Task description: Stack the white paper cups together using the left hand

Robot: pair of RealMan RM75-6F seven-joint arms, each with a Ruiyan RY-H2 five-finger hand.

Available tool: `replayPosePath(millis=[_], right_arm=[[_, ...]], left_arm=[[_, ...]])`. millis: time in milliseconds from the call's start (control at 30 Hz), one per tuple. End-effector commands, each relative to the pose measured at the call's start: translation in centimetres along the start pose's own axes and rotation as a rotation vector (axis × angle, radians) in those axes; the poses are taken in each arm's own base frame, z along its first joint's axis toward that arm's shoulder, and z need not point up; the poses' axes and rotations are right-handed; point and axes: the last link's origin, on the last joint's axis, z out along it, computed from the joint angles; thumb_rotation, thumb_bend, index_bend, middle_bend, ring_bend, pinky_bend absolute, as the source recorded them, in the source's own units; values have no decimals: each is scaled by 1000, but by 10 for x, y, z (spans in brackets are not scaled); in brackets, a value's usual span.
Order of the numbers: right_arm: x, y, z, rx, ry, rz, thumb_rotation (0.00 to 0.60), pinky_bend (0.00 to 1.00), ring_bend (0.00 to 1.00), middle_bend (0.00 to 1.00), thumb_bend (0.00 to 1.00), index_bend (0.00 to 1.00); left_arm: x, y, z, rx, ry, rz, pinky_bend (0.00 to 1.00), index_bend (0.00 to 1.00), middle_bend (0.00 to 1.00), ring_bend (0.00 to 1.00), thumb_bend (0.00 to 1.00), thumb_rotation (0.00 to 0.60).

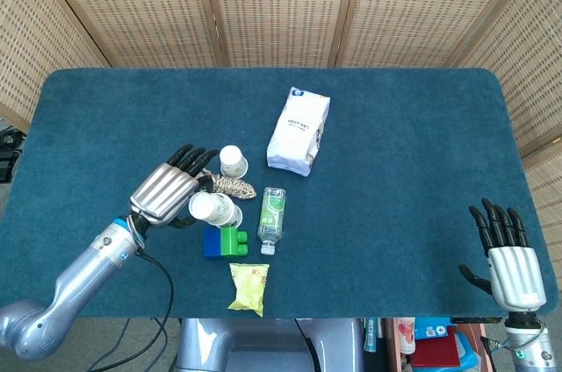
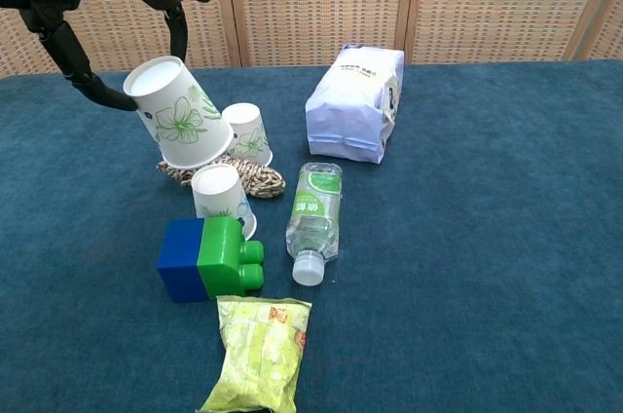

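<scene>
Left hand [image 2: 117, 4] holds floral paper cup [image 2: 177, 113] above rope coil [image 2: 255, 174]; thin-walled, crushable, so grip sidewall lightly.

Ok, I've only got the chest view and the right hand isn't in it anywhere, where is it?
Observer: The right hand is by the near right corner of the table, fingers spread, holding nothing.
Operator: And is the held cup lined up over the near cup?
Observer: Roughly. In the head view the held cup in the left hand overlaps the near cup and sits slightly to its left. The far cup stands apart.
</scene>
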Motion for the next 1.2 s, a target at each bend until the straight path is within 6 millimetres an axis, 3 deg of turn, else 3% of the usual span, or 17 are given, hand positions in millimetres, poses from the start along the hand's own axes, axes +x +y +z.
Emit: replayPosePath(millis=[33,1200], right_arm=[[0,0,0,1,-1,0,600,0,0,0,52,0],[0,2,1,-3,-2,11,600,0,0,0,52,0]], left_arm=[[0,2,8,13,-14,11,0,436,0,0,242,600],[-35,16,52,93,-152,23,0,436,0,0,243,600]])
